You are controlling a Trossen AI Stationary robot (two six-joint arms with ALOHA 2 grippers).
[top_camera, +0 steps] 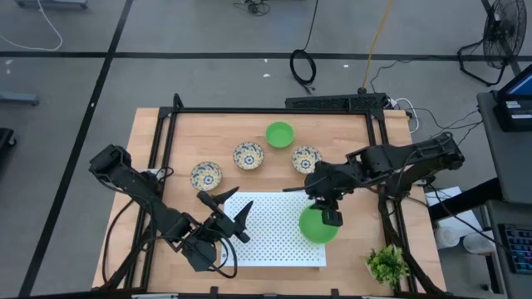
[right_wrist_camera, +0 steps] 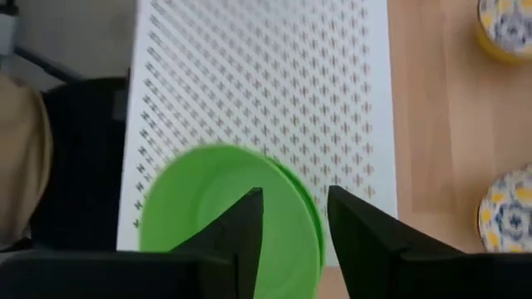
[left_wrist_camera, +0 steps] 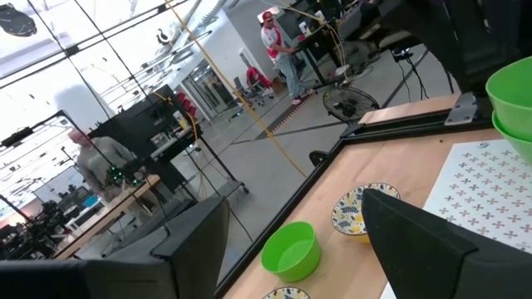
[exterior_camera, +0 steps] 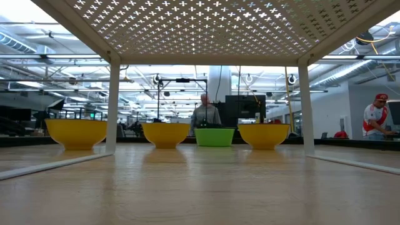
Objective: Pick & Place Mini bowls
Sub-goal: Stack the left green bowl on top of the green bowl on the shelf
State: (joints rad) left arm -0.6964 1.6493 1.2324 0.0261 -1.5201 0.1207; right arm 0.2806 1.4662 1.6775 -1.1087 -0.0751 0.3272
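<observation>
High view, glossy green bowls (top_camera: 316, 226) stacked, perforated white shelf (top_camera: 270, 232)

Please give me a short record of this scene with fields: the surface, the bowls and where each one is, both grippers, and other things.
surface: wooden table with a white perforated shelf on it
green bowls on shelf: stack near the shelf's right edge; appears to be two nested
green bowl on table: one, behind the shelf
patterned bowls: three on the table
right gripper: open, above the green stack
left gripper: open, over the shelf's left end, holds nothing
other: plant at the table's right front corner
</observation>
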